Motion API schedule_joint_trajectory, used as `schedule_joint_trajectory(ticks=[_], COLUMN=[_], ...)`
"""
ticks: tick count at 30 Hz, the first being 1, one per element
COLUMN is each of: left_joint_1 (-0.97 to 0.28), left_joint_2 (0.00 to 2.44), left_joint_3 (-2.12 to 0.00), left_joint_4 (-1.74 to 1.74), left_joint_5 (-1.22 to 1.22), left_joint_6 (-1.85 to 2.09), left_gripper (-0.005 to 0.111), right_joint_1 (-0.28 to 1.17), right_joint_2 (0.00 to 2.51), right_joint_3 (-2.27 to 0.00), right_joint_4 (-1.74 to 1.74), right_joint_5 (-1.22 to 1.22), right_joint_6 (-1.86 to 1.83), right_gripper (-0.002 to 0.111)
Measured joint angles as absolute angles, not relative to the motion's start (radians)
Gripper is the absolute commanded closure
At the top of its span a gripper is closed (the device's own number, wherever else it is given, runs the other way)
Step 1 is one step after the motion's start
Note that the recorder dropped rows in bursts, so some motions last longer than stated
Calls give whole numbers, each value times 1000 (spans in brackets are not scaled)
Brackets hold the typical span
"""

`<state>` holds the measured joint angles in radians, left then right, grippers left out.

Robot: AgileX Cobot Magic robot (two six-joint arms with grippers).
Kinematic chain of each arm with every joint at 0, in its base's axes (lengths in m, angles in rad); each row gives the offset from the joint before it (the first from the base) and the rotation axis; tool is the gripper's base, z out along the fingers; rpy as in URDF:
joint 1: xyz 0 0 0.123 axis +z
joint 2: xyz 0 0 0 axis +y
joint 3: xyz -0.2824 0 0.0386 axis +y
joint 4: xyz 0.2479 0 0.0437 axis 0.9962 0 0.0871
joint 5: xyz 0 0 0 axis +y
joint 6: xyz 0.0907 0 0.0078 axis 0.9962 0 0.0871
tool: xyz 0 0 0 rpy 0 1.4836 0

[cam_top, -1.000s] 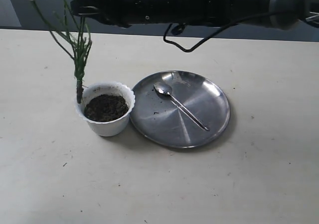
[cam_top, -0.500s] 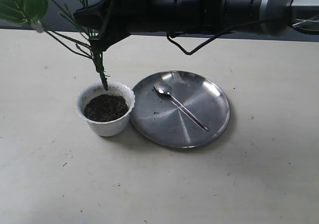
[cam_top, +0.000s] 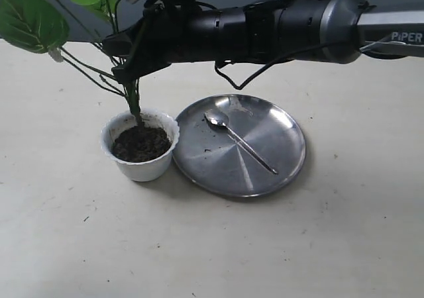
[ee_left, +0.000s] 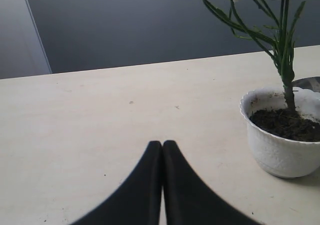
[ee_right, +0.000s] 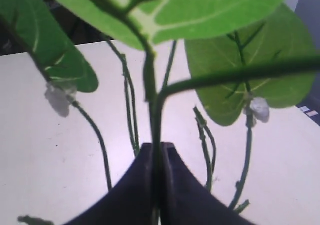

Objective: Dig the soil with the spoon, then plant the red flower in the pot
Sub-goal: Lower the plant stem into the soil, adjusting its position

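Flower: you have the flower point(cam_top: 133, 99) nearly upright, its long axis running from the stem foot in the soil point(cam_top: 140, 143) up to the leaves and a red bloom at the exterior view's top left; the stem leans slightly toward that side as it rises.
Stem foot: it sits at the far edge of the pot point(cam_top: 140, 149), touching the soil just inside the rim.
Right gripper: your right gripper point(cam_top: 134, 61) reaches across from the right and pinches the stem above the pot; in its wrist view the fingers point(ee_right: 142, 185) press together on the stem point(ee_right: 151, 110).
Left gripper: your left gripper point(ee_left: 162, 150) has its fingers pressed together with nothing between them, well above the surface, well apart from the pot point(ee_left: 280, 142).
Spoon: it lies on the plate point(cam_top: 285, 155), bowl toward the far left, handle point(cam_top: 248, 149) running diagonally toward the near right.
Plate: just beside the pot on its right; you cannot tell whether the rims touch.
Surface: pale cream surface point(cam_top: 212, 245), matt, with a few dark specks.
Room: a dark grey wall point(ee_left: 150, 20) stands behind the surface's far edge.
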<state>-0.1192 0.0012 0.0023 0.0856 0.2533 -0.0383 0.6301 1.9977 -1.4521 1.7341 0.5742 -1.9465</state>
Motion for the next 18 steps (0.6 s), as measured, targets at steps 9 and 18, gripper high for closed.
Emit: schedule_joint_trajectory(ticks=[9,18], left_joint_1=[-119,-119], left_joint_2=[1,1], left_joint_3=[2,2], left_joint_4=[86,86], left_joint_5=[253,253], left_joint_6=[-38,-38], left_gripper=[106,106], right_joint_1=[632,632], right_joint_2=[2001,1960], right_joint_3=[-1452,-1452], right_joint_4=[1736,1652], right_joint_5=[463,493], right_joint_6=[-1651,-1558], right_gripper=[108,108])
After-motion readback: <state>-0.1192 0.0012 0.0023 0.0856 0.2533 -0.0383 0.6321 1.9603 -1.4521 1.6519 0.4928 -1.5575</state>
